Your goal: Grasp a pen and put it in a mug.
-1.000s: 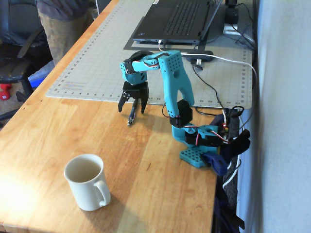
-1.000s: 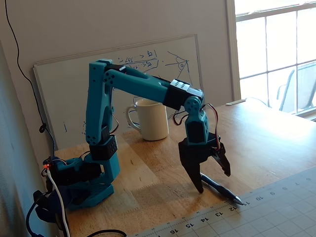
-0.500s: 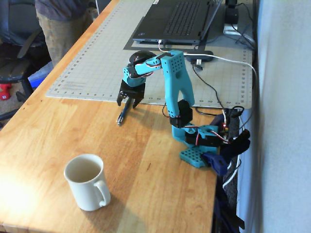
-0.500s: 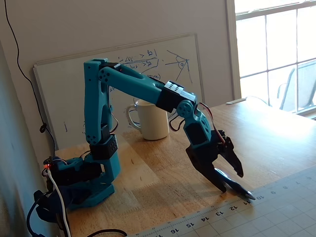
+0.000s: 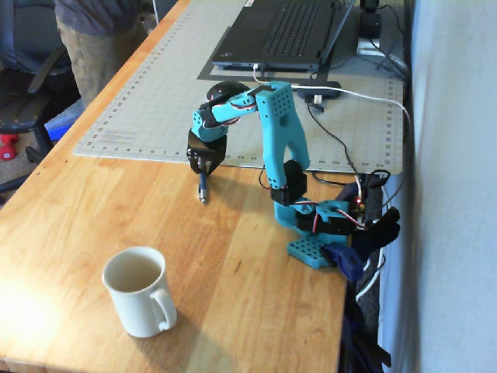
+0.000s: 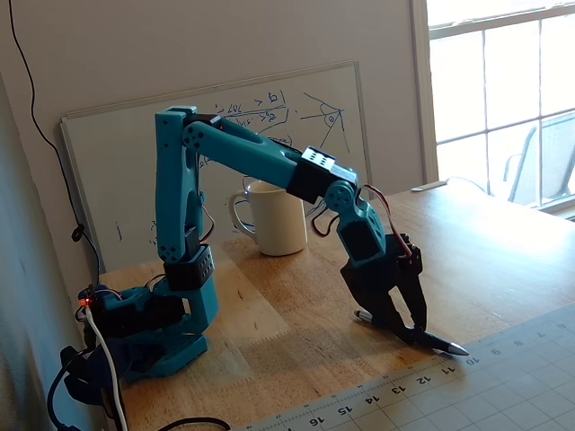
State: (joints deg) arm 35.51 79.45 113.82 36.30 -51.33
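Slim dark pen (image 6: 409, 333) lying flat on the wooden worktop (image 5: 233, 272), silvery tip just beside the grey mat's edge, pinched mid-length between the hand's fingers. Cream-white mug (image 5: 141, 292) upright and empty, loop handle at its side, well apart from the pen.

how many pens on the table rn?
1. The pen lies on the wood by the cutting mat's edge, between the gripper's closed fingers. The mug looks empty; none seen elsewhere.
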